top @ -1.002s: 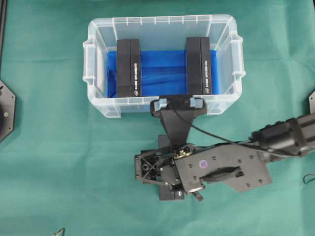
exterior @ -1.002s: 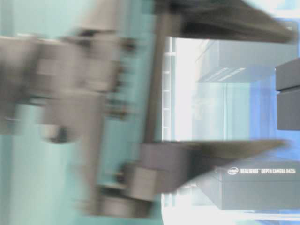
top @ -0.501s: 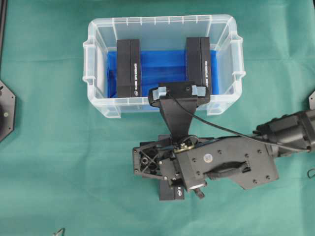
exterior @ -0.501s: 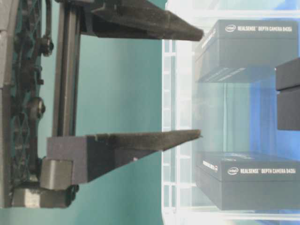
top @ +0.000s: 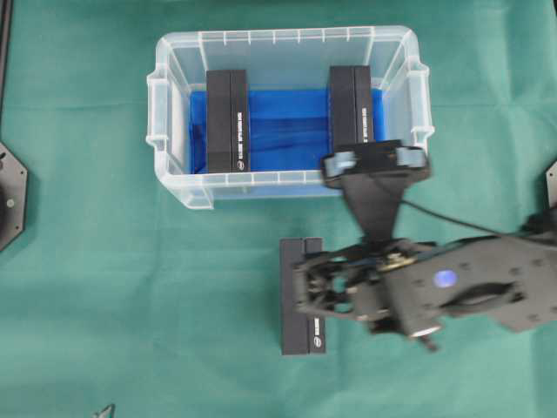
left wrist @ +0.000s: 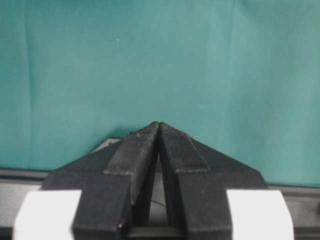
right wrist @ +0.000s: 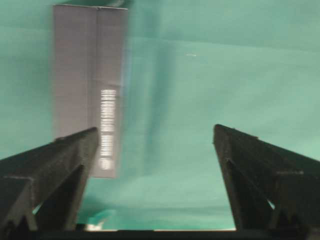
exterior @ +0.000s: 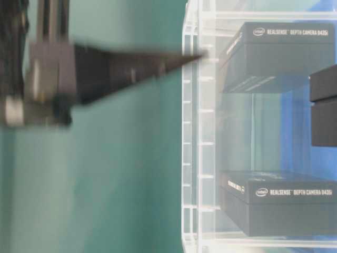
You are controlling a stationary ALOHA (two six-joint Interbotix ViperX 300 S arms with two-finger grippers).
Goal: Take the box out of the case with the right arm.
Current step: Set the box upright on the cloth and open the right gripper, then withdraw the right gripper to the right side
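The clear case (top: 178, 187) stands on the green cloth with a blue sheet on its bottom. Two black boxes stand on edge inside it, one at the left (top: 228, 122) and one at the right (top: 352, 117). A third black box (top: 300, 300) stands on edge on the cloth in front of the case. My right gripper (top: 326, 290) hovers just right of that box, open and holding nothing. In the right wrist view the box (right wrist: 89, 85) lies beyond the left finger, and only cloth shows between the fingers of the right gripper (right wrist: 156, 129). My left gripper (left wrist: 158, 124) is shut over bare cloth.
In the table-level view one blurred finger (exterior: 131, 67) points at the case wall (exterior: 192, 137), with the boxes (exterior: 279, 203) showing through it. The right arm's camera bracket (top: 374, 161) overhangs the case's front right rim. A black arm base (top: 10, 196) sits at the left edge.
My right arm has swung to the right, off the box on the cloth, which now lies uncovered. The gripper stayed open. The boxes in the case have not moved.
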